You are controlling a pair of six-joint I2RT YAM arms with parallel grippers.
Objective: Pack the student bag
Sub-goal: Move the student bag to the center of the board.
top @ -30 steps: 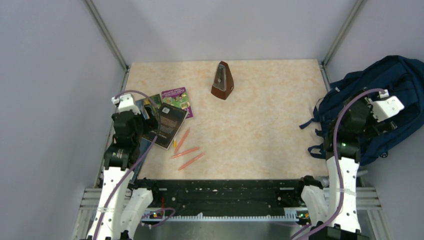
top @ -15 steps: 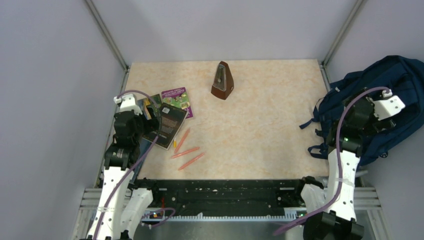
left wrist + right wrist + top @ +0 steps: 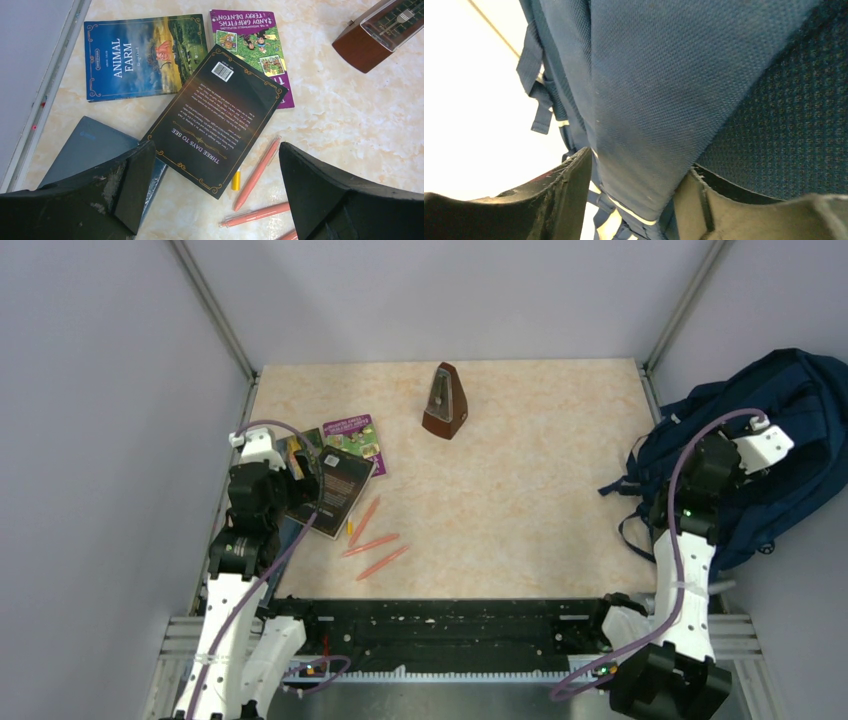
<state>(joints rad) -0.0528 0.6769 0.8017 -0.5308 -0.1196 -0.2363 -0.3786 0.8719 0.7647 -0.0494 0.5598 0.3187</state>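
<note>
The student bag (image 3: pixel 800 400), a large navy backpack, lies off the table's right edge. My right gripper (image 3: pixel 712 468) is pressed into its near side. In the right wrist view a padded navy shoulder strap (image 3: pixel 664 75) runs between the fingers of this gripper (image 3: pixel 634 185), which is closing on it, with mesh padding (image 3: pixel 794 115) to the right. My left gripper (image 3: pixel 303 466) hovers wide open and empty over the books at the table's left. In the left wrist view it (image 3: pixel 215 170) is above a black book (image 3: pixel 215 110).
A blue "Animal Farm" book (image 3: pixel 145 55), a purple book (image 3: pixel 250 45) and a grey notebook (image 3: pixel 90 150) lie around the black one. Three orange pens (image 3: pixel 257 172) and a small yellow item (image 3: pixel 235 180) lie beside them. A brown metronome (image 3: pixel 445 400) stands at the far middle.
My right gripper has moved down and slightly to the left against the bag, and the arm below it has leaned over. The left arm has not moved.
</note>
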